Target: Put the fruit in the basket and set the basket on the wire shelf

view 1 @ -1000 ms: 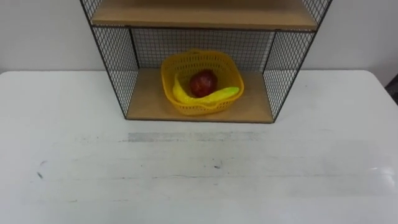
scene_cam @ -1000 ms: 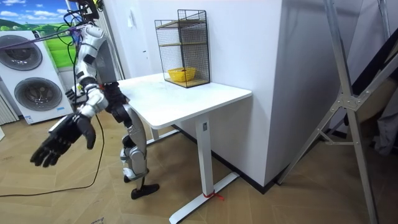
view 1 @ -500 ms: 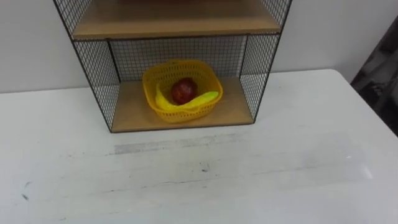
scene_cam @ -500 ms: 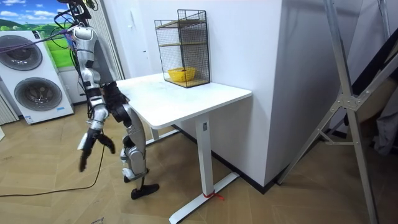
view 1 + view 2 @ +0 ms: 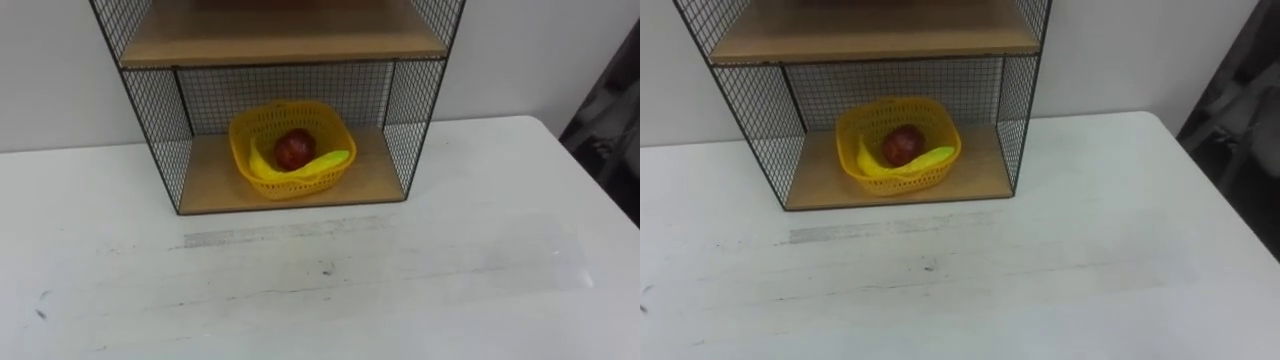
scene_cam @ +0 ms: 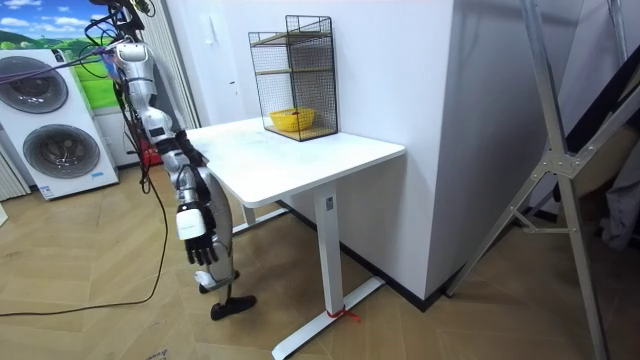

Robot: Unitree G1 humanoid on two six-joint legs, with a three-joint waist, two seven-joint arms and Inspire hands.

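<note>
Basket [image 5: 247,128] is sitting on the shelf [image 5: 210,182] at 12 o'clock. Right hand [image 6: 199,240] is hanging, grasp impossible to tell; steer arms clear.

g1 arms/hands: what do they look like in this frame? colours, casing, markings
One arm shows in the room view, and by the body it looks like the right one. The upper segments are silver-grey and the casing further down is black. It ends in a dark right hand with a small white tag at its back. Dark cables bunch up near the shoulders. Any finer markings are too small to read from that far off.
</note>
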